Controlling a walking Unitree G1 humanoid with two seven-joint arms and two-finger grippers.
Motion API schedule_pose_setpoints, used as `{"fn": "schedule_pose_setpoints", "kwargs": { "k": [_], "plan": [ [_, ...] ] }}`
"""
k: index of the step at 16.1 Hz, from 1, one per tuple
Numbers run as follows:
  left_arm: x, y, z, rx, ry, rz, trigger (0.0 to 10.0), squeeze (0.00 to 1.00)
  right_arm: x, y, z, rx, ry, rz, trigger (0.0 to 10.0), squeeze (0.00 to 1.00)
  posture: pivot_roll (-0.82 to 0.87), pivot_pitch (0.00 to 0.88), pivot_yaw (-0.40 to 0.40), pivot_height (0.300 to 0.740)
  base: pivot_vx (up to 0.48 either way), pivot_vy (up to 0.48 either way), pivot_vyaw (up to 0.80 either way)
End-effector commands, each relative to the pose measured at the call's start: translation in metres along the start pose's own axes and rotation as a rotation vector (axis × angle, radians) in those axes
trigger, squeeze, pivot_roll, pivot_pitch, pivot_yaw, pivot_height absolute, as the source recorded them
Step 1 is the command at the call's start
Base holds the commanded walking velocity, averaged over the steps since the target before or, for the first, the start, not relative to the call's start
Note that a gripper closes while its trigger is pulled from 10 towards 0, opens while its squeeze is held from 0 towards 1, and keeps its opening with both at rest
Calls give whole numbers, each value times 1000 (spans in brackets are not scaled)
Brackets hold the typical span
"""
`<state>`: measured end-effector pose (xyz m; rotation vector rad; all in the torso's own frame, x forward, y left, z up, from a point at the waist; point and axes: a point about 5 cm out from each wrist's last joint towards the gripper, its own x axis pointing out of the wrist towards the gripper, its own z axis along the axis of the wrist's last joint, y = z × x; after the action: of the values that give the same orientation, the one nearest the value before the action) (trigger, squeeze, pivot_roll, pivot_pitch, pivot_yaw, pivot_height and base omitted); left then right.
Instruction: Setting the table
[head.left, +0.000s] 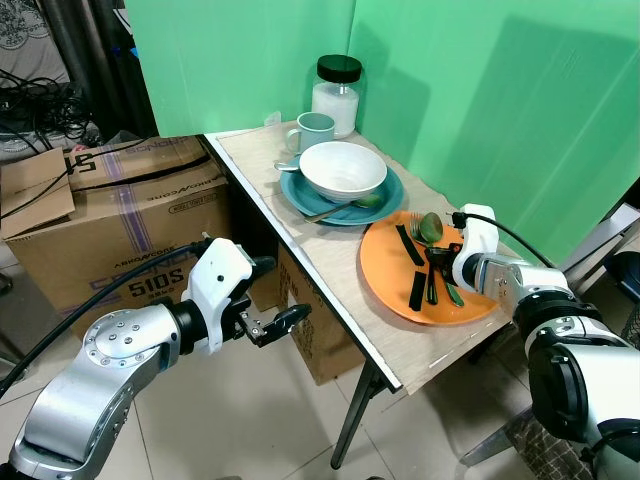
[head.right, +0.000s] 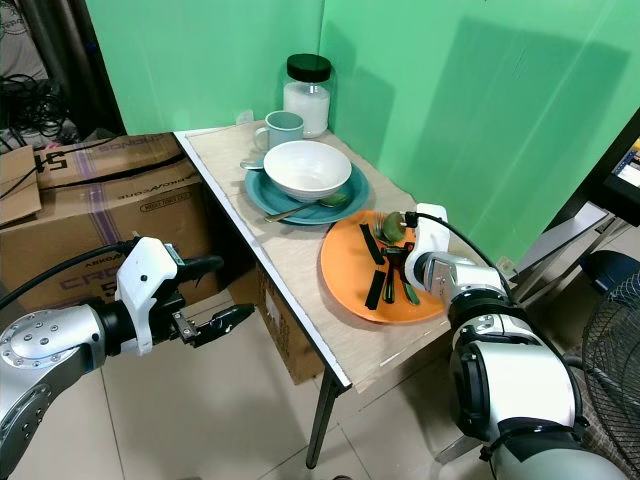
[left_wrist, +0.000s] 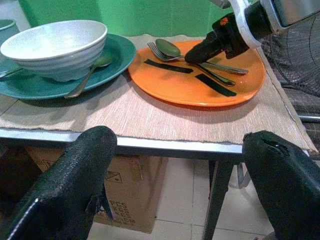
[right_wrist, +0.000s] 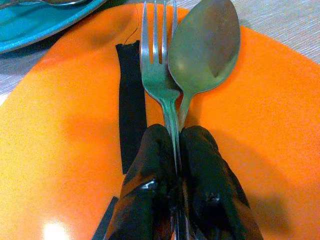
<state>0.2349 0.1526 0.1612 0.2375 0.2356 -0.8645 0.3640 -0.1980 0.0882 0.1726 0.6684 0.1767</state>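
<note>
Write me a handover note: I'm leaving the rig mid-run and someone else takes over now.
Right end effector: down on the orange plate, shut on the fork handle; the spoon lies touching the fork.
Left end effector: open, in the air beside the table, holding nothing.
Things: white bowl on the teal plate with another spoon; mug and jar at the far corner.
Done: fork gripped.
Left: probably lifting the fork and spoon off the orange plate and laying them beside it.
</note>
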Motion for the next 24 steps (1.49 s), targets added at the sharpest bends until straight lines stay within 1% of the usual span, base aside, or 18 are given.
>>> {"fn": "schedule_pose_setpoints", "kwargs": {
  "k": [1,4,9,11,13,14,16,17,18,19,22,23,24],
  "plan": [
    [0,-1,0,0,-3,-17,10000,0,-4,-1,15,21,-36,17,0,0,88,0,-92,740,0,0,0],
    [1,-1,0,5,-6,-16,10000,0,-10,-1,32,22,-95,45,0,0,86,0,-92,740,0,0,0],
    [2,0,1,11,-10,-20,10000,0,-15,-2,42,23,-140,70,0,0,78,0,-86,740,0,0,0],
    [3,0,1,12,-9,-24,10000,0,-15,-1,41,3,-140,73,0,0,77,0,-84,740,0,0,0],
    [3,0,1,14,-9,-25,10000,0,-16,-2,40,-47,-138,54,0,0,77,0,-84,740,0,0,0],
    [4,-1,1,16,-8,-27,10000,0,-15,-3,34,-115,-115,22,0,0,76,0,-84,740,0,0,0],
    [4,-1,1,16,-9,-28,10000,0,-12,-3,23,-137,-81,1,0,0,77,0,-85,740,0,0,0],
    [4,-1,0,17,-8,-28,10000,0,-12,-4,21,-146,-75,-5,0,0,77,0,-85,740,0,0,0],
    [4,-1,0,19,-7,-28,10000,0,-12,-4,20,-152,-72,-10,3216,0,77,0,-85,740,0,0,0],
    [4,-1,0,22,-5,-28,10000,0,-12,-5,18,-163,-66,-22,10000,0,77,0,-85,740,0,0,0],
    [4,-1,0,22,-5,-28,10000,0,-12,-7,17,-162,-67,-39,10000,0,76,0,-83,740,0,0,0],
    [4,-1,0,23,-5,-28,10000,0,-13,-7,18,-154,-71,-38,10000,98,76,0,-83,740,0,0,0],
    [4,-1,0,23,-5,-28,10000,0,-13,-7,19,-149,-75,-40,10000,1000,76,0,-83,740,0,0,0]
  ]
}}
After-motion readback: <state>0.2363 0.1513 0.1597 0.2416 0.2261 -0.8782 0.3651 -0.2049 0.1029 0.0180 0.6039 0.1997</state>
